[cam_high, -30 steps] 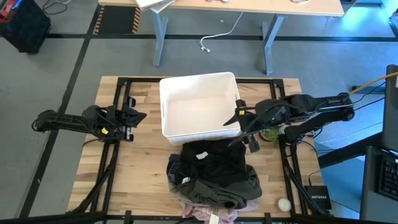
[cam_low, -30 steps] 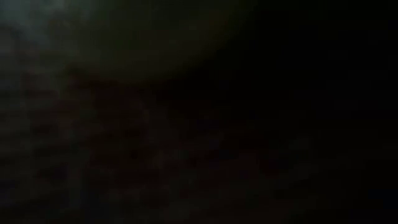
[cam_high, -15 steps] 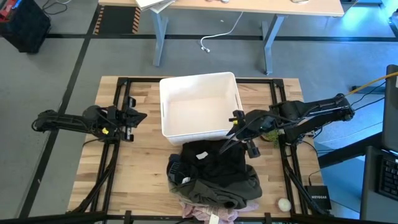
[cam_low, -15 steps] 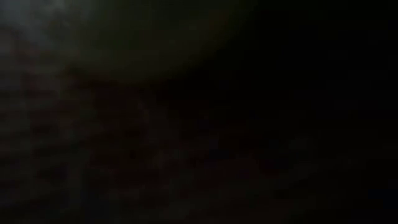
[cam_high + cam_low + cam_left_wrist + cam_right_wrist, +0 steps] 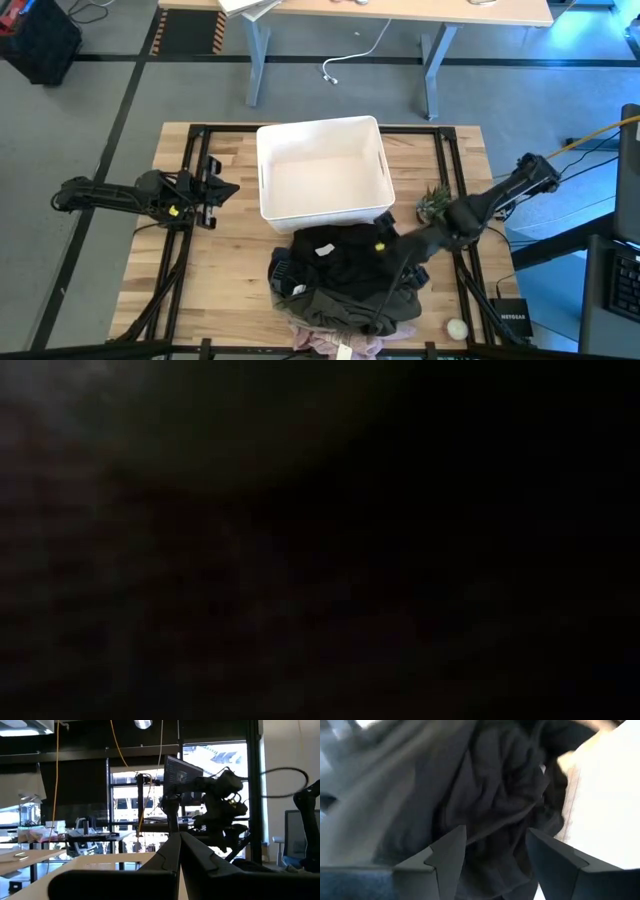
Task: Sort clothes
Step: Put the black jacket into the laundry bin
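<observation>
Over one heap of clothes (image 5: 340, 285), right tool (image 5: 495, 845) spread open, left tool (image 5: 179, 851) closed, one white bin (image 5: 322, 170).

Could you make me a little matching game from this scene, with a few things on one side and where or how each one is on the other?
Things:
1. white bin
2. black garment
3. right gripper
4. left gripper

Places or states:
A. fingers shut together, waiting at the table's left side
B. on top of the heap of clothes, in front of the bin
C. fingers spread, reaching over the dark cloth
D. at the table's back middle, nothing inside it

Pairs: 1-D, 2-B, 3-C, 4-A
</observation>
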Tool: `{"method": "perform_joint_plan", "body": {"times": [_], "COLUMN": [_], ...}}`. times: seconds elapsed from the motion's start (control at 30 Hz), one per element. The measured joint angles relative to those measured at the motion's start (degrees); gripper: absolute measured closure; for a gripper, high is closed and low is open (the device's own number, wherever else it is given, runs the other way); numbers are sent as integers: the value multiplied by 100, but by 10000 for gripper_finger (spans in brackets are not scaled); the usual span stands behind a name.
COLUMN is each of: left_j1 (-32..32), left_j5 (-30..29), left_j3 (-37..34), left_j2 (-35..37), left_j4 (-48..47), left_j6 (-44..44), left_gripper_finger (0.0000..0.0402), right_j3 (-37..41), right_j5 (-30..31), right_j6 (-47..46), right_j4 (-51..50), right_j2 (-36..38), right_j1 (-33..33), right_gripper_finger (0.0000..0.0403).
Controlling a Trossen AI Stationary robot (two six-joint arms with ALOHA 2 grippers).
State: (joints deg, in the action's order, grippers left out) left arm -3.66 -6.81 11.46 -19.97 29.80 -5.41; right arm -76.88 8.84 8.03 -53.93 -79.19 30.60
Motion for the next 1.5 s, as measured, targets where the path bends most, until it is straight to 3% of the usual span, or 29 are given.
{"method": "perform_joint_plan", "body": {"times": [0.47,0.73,0.93,1.1,1.27,1.5], "left_j1": [0,0,0,0,0,0], "left_j5": [-133,-133,-138,-138,-138,-137], "left_j3": [1,1,1,1,1,1], "left_j2": [4,4,4,4,4,4], "left_j4": [-101,-99,-101,-96,-101,-109], "left_j6": [92,118,110,14,78,125], "left_gripper_finger": [398,398,398,398,398,398], "right_j3": [-201,-486,-492,-489,-490,-487], "right_j5": [-193,-290,-276,-115,14,365], "right_j6": [-691,-1442,-1439,-734,-471,-297], "right_j4": [-122,0,-39,-256,-346,-491], "right_j2": [-326,-336,-767,-1222,-1379,-1377], "right_j1": [15,15,-31,-173,-556,-1042], "right_gripper_finger": [177,119,96,99,159,335]}}
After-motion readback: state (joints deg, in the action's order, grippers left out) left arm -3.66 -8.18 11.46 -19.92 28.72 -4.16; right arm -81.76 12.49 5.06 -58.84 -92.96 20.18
